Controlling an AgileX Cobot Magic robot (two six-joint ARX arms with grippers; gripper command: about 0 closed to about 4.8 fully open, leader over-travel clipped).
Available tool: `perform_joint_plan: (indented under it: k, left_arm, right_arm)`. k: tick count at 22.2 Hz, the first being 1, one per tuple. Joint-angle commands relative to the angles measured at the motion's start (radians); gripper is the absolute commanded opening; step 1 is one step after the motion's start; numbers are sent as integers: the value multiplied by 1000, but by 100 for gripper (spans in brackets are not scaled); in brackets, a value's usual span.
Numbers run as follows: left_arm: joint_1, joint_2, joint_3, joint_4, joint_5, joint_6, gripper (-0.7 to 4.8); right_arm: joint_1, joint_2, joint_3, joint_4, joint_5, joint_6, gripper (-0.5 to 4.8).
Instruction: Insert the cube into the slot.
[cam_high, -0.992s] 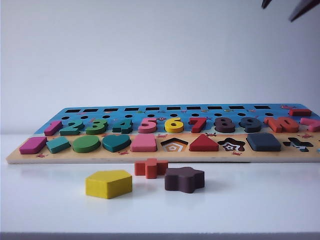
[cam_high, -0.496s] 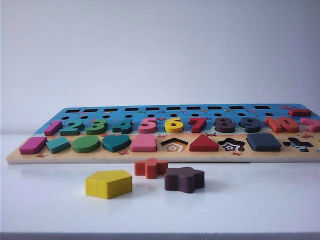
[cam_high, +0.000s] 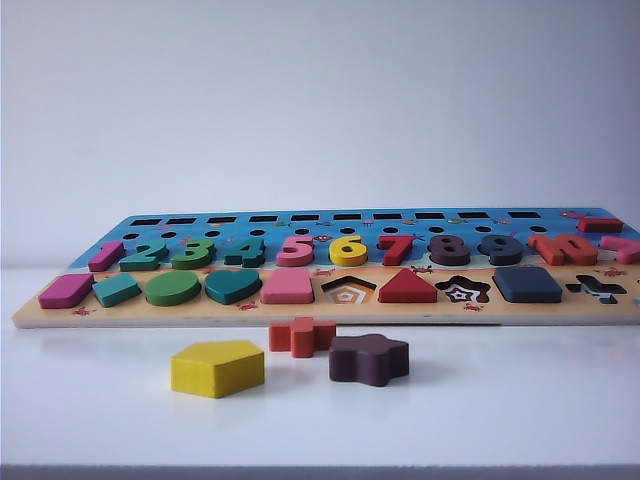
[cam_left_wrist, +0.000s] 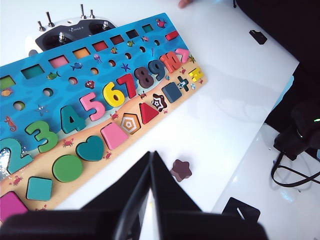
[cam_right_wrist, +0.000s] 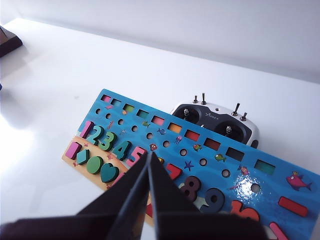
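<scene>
Cube (cam_high: 527, 284) sits seated in its slot on the board (cam_high: 300, 312), well apart from both left fingers (cam_left_wrist: 150, 172) and right fingers (cam_right_wrist: 148, 172), each pressed together, empty.

The exterior view sits low, nearly level with the worktop (cam_high: 500, 420), facing the puzzle board (cam_high: 330, 310) from close by. Both wrist cameras look down at a slant from high above, over each closed gripper, from opposite ends; all three share the board.
</scene>
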Motion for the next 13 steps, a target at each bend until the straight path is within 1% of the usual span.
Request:
perform_joint_plan:
  k: [1, 4, 6, 10, 11, 12, 13]
  left_arm:
    - [14, -6, 2, 43, 1, 8, 10]
    - [60, -13, 2, 84, 1, 8, 10]
    - [109, -23, 2, 123, 1, 8, 10]
    - [200, -39, 2, 204, 0, 8, 10]
    - [244, -55, 2, 229, -19, 15, 10]
    - [280, -69, 2, 240, -64, 31, 10]
    - [296, -76, 2, 241, -96, 40, 10]
  right_arm:
    - [1, -25, -59, 75, -10, -31, -6]
    - [1, -50, -114, 85, -9, -33, -6]
    - [1, -69, -159, 105, -9, -32, -6]
    - [-10, -133, -285, 200, -10, 11, -6]
    - [-42, -177, -359, 237, -11, 75, -6]
    - [-88, -217, -415, 248, -23, 142, -6]
    - [-121, -237, -444, 249, -49, 171, -6]
